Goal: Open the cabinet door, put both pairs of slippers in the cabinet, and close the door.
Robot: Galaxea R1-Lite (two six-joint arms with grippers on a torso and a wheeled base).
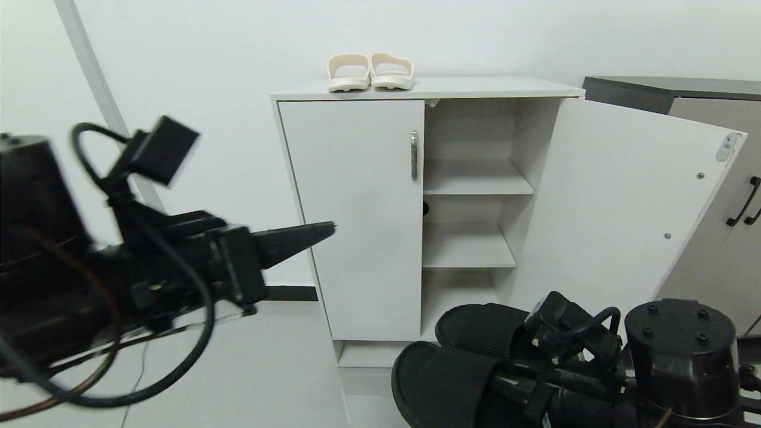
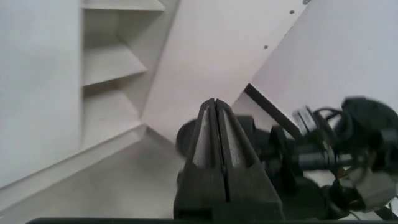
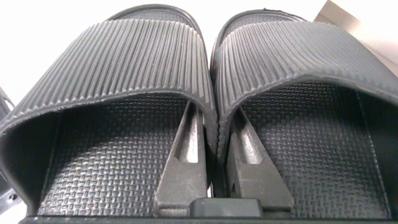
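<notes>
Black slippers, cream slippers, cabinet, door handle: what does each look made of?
Likely: black slippers matte rubber or foam, going by ribbed straps and waffle-textured footbeds; cream slippers smooth matte moulded foam or rubber, no visible seams; cabinet white laminated board, flat matte panels; handle brushed metal, silvery sheen.

Soft, even light fills the white room; the cabinet (image 1: 357,267) shelves sit in faint shade. The left arm (image 1: 178,261) smears with motion blur, and straight lines lean near the head view's edges.
</notes>
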